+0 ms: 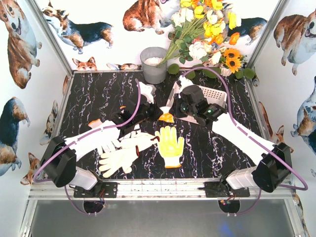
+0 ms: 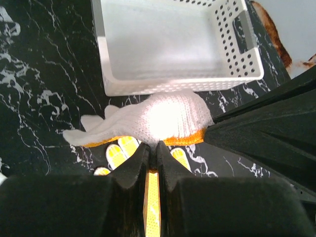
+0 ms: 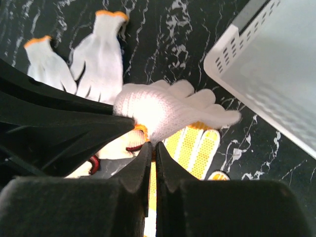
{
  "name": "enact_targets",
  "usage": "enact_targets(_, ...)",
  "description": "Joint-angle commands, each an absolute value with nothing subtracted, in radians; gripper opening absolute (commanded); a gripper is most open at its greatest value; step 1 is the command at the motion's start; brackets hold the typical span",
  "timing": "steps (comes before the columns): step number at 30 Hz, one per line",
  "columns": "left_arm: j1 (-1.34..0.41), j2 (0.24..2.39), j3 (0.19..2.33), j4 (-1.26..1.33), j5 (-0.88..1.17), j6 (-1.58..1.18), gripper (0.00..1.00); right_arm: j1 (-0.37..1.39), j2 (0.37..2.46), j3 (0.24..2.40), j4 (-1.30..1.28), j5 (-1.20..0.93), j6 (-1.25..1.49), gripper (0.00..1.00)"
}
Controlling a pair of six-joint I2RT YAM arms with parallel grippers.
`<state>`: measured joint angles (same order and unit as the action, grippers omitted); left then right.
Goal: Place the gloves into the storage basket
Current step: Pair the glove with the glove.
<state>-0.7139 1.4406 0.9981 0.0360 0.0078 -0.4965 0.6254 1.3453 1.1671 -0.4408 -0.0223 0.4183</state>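
Toward the near left corner of the worktop, a black slab veined white like marble, cream knit gloves with dark red or orange cuffs lie overlapping. There are at least three, partly hidden under the left arm. Near mid-worktop the left gripper is pinched tight on the orange-trimmed edge of one limp white knit glove. The right gripper, equally closed, nips the same glove from the other side. Below it, one yellow-palmed glove lies flat. To the right stands one white plastic storage basket, rectangular with perforated walls. Along the far edge are one grey metal bucket and a spray of flowers. Corgi-print walls enclose everything.
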Motion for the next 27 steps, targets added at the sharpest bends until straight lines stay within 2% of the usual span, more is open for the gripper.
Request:
enact_targets(1,-0.711,1.446,0.955,0.095,0.046,-0.52,0.0,0.621,1.308,1.127,-0.389,-0.01,0.397,0.0)
enact_targets(14,-0.774,1.443,0.861,0.091,0.102,-0.603,0.0,0.621,1.218,1.005,-0.425,-0.063,0.452,0.0)
enact_targets(27,-0.819,1.464,0.825,0.115,0.068,-0.64,0.0,0.621,1.134,0.934,-0.459,-0.061,0.478,0.0)
